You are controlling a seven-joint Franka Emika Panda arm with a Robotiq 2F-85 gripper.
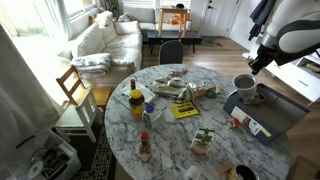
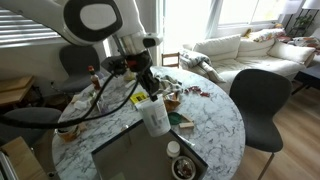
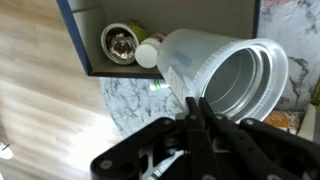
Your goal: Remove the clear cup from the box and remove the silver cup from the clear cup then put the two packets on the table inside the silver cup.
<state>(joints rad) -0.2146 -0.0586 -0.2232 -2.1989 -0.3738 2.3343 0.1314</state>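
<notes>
Sunlit living room: a wooden chair (image 1: pixel 75 92) stands at the left of the round marble table (image 1: pixel 170 135). A white sofa (image 1: pixel 105 40) sits beyond the table by the windows, and wood flooring (image 3: pixel 40 110) runs beneath it. On the middle of the table, condiment bottles (image 1: pixel 136 100) and a yellow packet (image 1: pixel 185 111) sit among clutter; their labels are too small to read. Toward the table's right side, the Robotiq gripper (image 3: pixel 196 104) is clamped on the rim of the clear cup (image 3: pixel 200 60). The cup is held tilted in the air above the table, with the silver cup (image 3: pixel 250 85) nested inside it. At the table's right edge sits the box (image 1: pixel 278 113), a blue-grey bin holding a small can (image 3: pixel 120 42) and a small white round item (image 3: pixel 148 55). In an exterior view, a dark chair (image 2: pixel 255 100) stands beside the table.
</notes>
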